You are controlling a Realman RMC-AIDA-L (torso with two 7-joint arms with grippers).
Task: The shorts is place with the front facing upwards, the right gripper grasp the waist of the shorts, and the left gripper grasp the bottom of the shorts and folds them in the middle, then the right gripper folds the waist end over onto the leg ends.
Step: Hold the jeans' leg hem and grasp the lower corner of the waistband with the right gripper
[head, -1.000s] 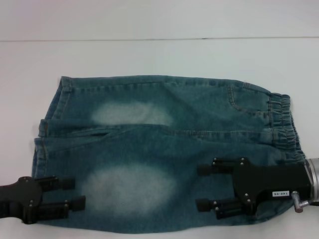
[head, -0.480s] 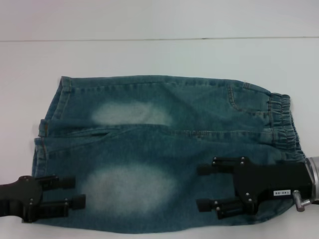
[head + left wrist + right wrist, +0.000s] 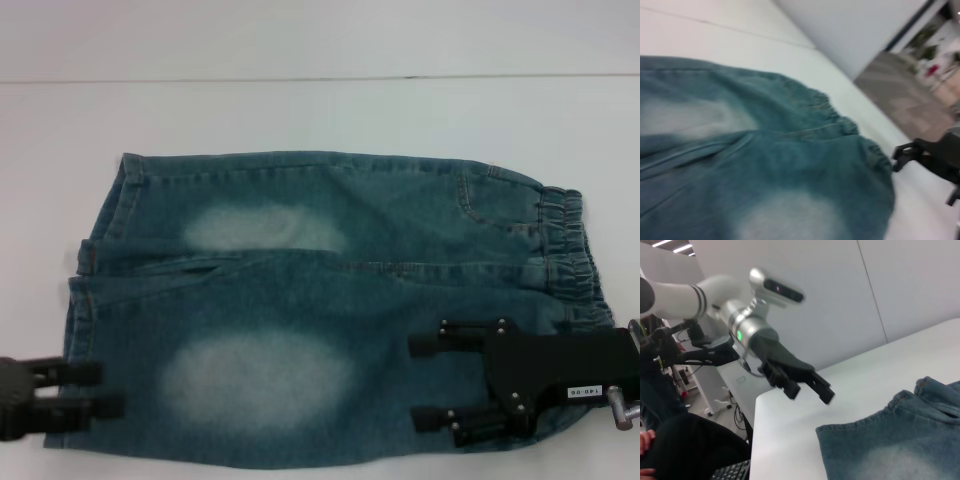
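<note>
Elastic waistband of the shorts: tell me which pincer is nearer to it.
Right. The right pincer hangs over the shorts just inside the elastic waistband, open. The left pincer, also open, is at the opposite end, by the leg hems.

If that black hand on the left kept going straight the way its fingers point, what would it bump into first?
Most likely the shorts: the left hand points across the near leg from its hem. Its height above the cloth is unclear, so it might pass over.

The only print in view is a small white rectangular label [image 3: 583, 393] on the body of the black two-fingered right gripper [image 3: 428, 382], at the near right of the head view. It carries a short row of dark characters, too small and blurred to read.
</note>
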